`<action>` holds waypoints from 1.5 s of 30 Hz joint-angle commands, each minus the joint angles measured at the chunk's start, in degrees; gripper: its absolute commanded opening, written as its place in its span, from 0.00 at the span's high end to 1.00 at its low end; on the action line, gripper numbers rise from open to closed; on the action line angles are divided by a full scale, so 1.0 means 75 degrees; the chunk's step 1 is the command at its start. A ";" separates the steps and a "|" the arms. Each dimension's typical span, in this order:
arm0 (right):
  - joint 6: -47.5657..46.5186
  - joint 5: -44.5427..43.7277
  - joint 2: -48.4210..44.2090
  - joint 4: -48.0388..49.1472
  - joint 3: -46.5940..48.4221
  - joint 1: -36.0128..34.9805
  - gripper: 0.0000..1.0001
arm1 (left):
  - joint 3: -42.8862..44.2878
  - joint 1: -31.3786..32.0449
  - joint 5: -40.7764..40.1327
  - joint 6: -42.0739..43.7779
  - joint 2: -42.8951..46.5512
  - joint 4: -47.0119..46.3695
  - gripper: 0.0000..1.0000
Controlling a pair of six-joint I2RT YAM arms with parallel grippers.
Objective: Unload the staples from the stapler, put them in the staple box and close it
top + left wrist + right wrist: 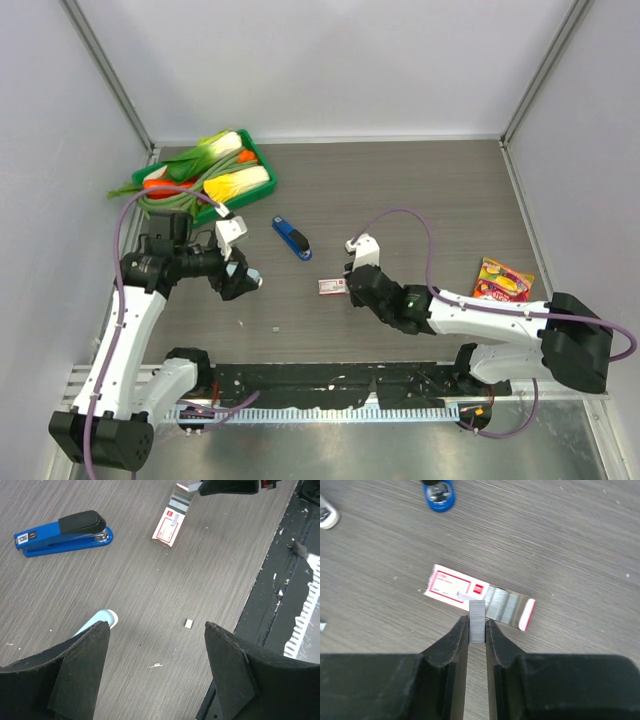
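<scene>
A dark blue stapler with a black top point(292, 238) lies closed on the table, also in the left wrist view point(62, 532); its front end shows in the right wrist view point(439, 492). A small pale blue and white rounded thing point(97, 620) peeks from behind my left finger, mostly hidden. My left gripper point(156, 630) is open and empty above bare table point(245, 280). My right gripper point(477, 630) is shut on a grey strip of staples point(477, 621), just above the open red-and-white staple box point(451, 586), which also shows from above point(331, 286).
A green tray point(262, 160) of vegetables stands at the back left. A colourful snack packet point(503, 280) lies at the right. A tiny white scrap point(188, 623) lies near the table's black front rail point(280, 580).
</scene>
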State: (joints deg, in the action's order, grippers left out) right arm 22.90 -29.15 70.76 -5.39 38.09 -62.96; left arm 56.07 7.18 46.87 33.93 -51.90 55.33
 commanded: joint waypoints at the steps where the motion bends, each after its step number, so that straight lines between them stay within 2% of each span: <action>1: 0.1282 -0.0848 -0.0341 0.0683 -0.0460 0.0214 0.99 | -0.0175 0.0027 -0.0472 -0.0680 -0.0134 -0.0698 0.21; 2: 0.1283 -0.0790 -0.0330 0.1078 -0.0635 0.0250 0.99 | -0.0187 0.0027 -0.0519 -0.0692 -0.0181 -0.0675 0.21; 13: 0.1248 -0.0274 0.0350 0.1749 -0.0789 0.0800 0.99 | -0.0293 0.0027 -0.0542 -0.0833 -0.0357 -0.0721 0.23; 45: 0.1377 0.0019 0.1147 0.0964 -0.0367 0.0906 0.99 | -0.0469 0.0027 -0.0859 -0.1044 -0.0240 -0.0616 0.26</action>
State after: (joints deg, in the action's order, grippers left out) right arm 32.32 -28.18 79.18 1.13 32.84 -56.23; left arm 52.77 7.18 39.99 26.89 -54.57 52.03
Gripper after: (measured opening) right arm 0.220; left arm 0.741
